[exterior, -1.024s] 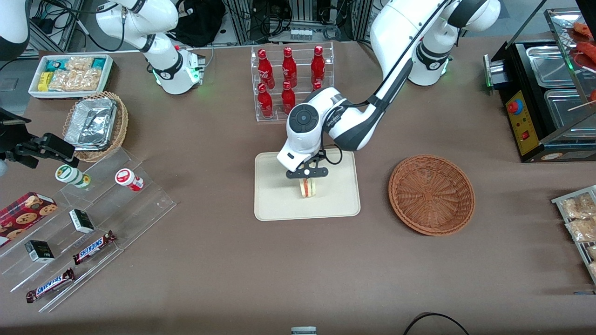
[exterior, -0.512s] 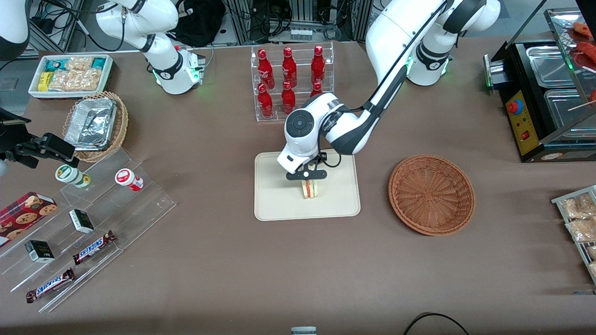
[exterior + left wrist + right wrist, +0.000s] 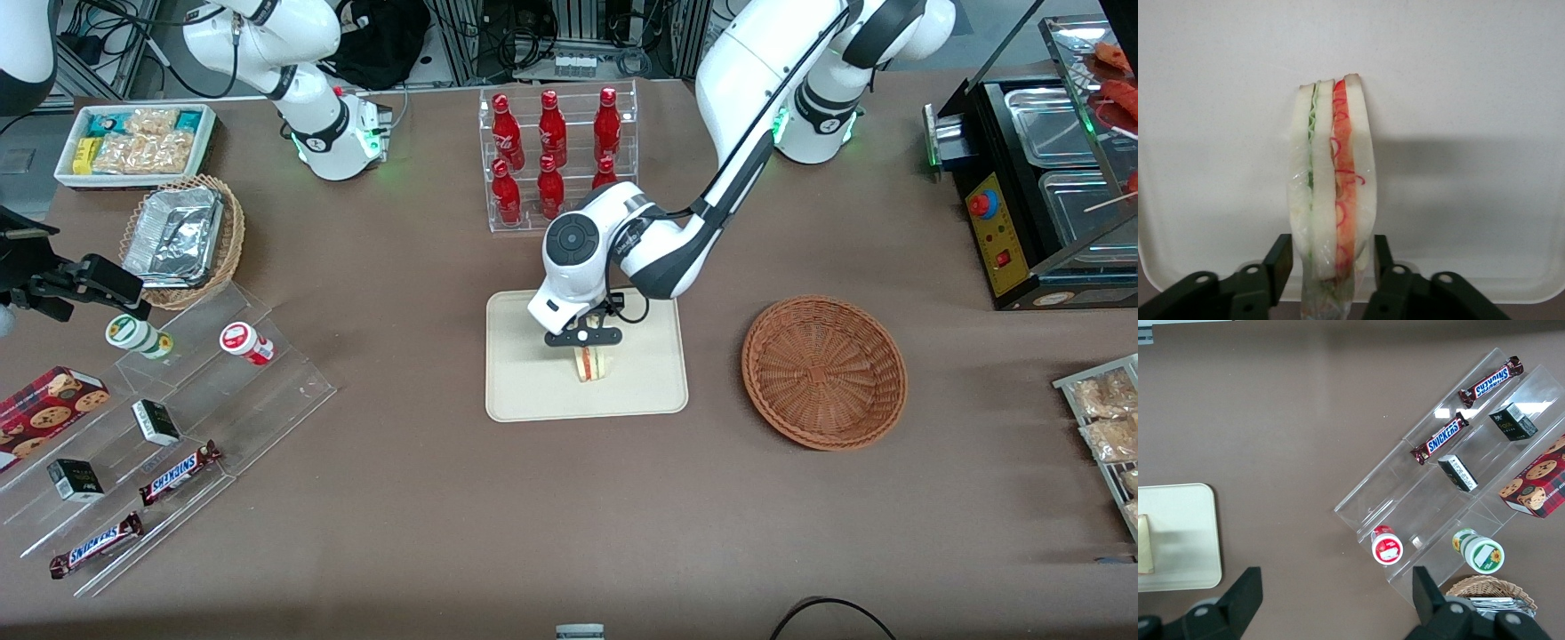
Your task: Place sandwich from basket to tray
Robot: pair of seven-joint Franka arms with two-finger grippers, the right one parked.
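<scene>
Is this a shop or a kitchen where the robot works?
Probably a pretend snack shop set up in a robot lab: red bottles in a clear rack, Snickers bars on clear shelves, a food warmer. The gripper is over the tray, its fingers either side of the sandwich.

One sandwich (image 3: 590, 364) is counted on one tray (image 3: 524, 391), clasped on both sides by one gripper (image 3: 584, 343). Two baskets are seen: a reddish-brown basket (image 3: 824, 371) and a tan basket (image 3: 229, 249). Six red bottles (image 3: 551, 124) are racked. Two Snickers bars (image 3: 180, 472), two dark boxes (image 3: 156, 421), two jars (image 3: 246, 343) and one cookie box (image 3: 49, 404) are counted.
</scene>
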